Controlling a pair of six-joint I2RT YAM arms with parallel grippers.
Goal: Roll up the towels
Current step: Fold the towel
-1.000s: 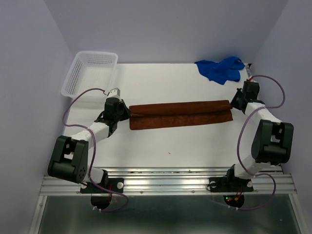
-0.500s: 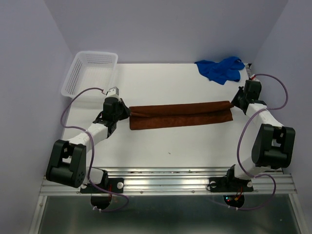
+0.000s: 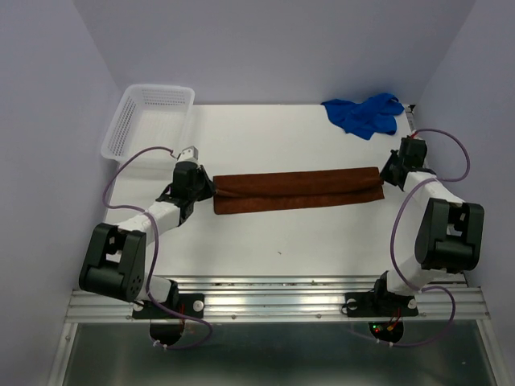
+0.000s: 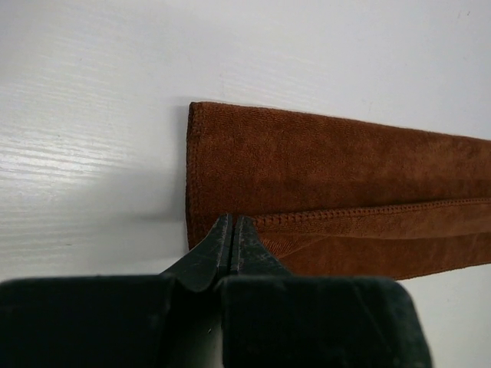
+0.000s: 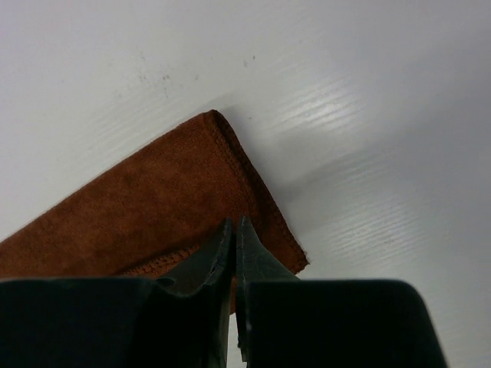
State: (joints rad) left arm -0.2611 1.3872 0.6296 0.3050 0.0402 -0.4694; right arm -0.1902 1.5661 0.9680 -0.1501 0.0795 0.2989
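Left end effector [image 4: 232,224] pressed together, apparently pinching the folded hem at one end of the brown towel [image 3: 296,190]. The right end effector [image 5: 234,228] is shut on the opposite corner. The towel lies stretched between them on the counter [image 3: 265,145]. Beyond the right one sits a crumpled blue towel [image 3: 364,114], and beyond the left a white basket [image 3: 149,121]

My left gripper [image 4: 232,230] has its jaws pressed tight together, the tips pinching the near edge of the rust-brown towel [image 4: 322,165] right by its end. A stitched hem runs off to the right from there. The towel lies flat as a long folded band on the white table [image 4: 92,115].
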